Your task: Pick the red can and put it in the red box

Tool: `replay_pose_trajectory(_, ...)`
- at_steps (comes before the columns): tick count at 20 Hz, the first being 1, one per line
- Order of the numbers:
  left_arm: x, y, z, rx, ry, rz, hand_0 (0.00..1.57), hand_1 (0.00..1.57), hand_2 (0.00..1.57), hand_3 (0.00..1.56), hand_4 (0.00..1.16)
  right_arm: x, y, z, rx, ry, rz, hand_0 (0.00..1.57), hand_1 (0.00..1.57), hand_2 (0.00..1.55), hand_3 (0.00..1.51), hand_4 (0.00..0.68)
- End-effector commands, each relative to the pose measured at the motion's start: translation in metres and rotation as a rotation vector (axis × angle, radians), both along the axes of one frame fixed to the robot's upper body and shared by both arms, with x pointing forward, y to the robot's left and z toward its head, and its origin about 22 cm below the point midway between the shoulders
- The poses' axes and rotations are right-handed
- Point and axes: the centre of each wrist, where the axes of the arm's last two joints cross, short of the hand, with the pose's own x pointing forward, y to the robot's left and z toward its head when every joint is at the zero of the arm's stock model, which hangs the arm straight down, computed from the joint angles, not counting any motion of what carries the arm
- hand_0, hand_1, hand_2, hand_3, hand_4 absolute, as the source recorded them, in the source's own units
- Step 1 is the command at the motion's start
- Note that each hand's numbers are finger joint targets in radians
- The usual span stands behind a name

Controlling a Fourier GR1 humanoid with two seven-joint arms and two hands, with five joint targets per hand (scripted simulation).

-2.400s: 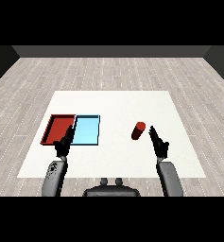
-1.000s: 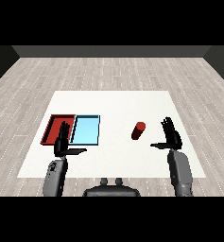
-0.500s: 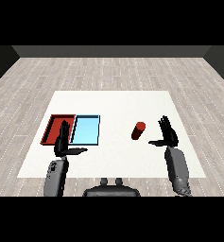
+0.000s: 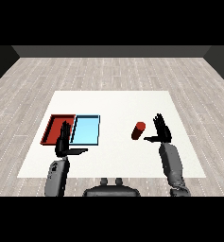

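The red can (image 4: 138,131) stands on the white table (image 4: 118,106), right of centre. My right hand (image 4: 162,129) is just to the can's right, open, fingers straight up and thumb reaching toward the can without touching it. The red tray (image 4: 54,127) lies at the left side of the table, with the light blue tray (image 4: 86,129) against its right edge. My left hand (image 4: 64,141) is open, held upright in front of the seam between the two trays, thumb pointing right.
Both trays hold nothing. Bare white table stretches between the blue tray and the can, and behind them. A grey plank floor (image 4: 113,71) surrounds the table.
My right hand has shifted left, closer to the can, staying open. The can, the trays and my left hand have kept their places.
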Motion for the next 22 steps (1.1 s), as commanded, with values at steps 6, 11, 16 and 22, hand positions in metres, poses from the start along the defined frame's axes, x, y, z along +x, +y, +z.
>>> replay_pose_trajectory(6,-0.004,0.013,-0.005,-0.032,0.013,-0.007,0.0,0.0,0.0,0.0,0.0,0.022,0.021,-0.031,0.048,0.017,0.021,0.0,0.0,0.0,0.0,0.0)
replay_pose_trajectory(11,0.001,0.012,0.003,-0.024,0.0,-0.016,0.0,0.0,0.0,0.0,0.0,0.02,0.02,-0.032,0.077,0.029,0.016,0.0,0.0,0.0,0.0,0.0)
replay_pose_trajectory(16,0.007,0.026,0.005,-0.019,-0.008,0.002,0.0,0.0,0.0,0.0,0.0,0.01,0.022,-0.034,0.111,0.04,-0.009,0.0,0.0,0.0,0.0,0.0)
replay_pose_trajectory(22,-0.002,0.01,0.015,-0.013,-0.023,0.001,0.0,0.0,0.0,0.0,0.0,0.028,0.039,-0.041,0.088,0.056,0.011,0.0,0.0,0.0,0.0,0.0)
